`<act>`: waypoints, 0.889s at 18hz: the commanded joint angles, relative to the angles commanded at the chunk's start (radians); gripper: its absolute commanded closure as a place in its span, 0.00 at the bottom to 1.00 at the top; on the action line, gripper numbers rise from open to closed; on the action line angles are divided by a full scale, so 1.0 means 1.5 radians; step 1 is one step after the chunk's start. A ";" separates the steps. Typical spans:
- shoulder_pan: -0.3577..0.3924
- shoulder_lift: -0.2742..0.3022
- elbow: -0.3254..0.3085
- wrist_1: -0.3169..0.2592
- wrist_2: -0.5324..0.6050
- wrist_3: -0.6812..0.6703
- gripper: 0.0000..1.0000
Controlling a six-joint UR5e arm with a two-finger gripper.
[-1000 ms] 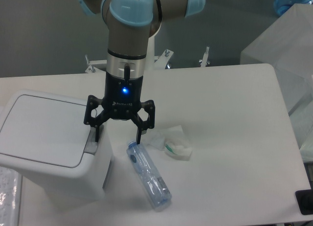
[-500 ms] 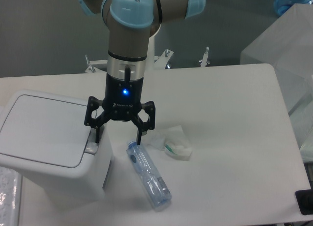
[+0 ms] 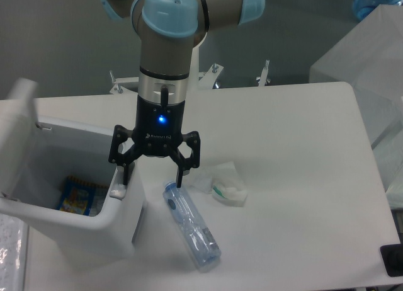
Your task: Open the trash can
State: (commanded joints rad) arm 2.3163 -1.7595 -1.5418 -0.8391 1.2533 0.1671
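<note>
Trash can [image 3: 94, 225] lid up, gripper [image 3: 153, 178] fingers spread wide, left finger [image 3: 124, 176] touching its button, bottle [image 3: 192, 227] on counter [image 3: 296, 177].

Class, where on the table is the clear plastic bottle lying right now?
The plastic bottle lies on its side near the front of the table, just right of the open trash can and below the crumpled wrapper.
</note>
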 joint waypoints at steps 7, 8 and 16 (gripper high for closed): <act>0.048 -0.003 0.077 0.000 0.003 0.002 0.00; 0.054 -0.004 0.087 -0.001 0.005 0.005 0.00; 0.086 -0.006 0.077 -0.010 0.142 0.128 0.00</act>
State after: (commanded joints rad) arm 2.4450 -1.7687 -1.4265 -0.8544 1.4663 0.3586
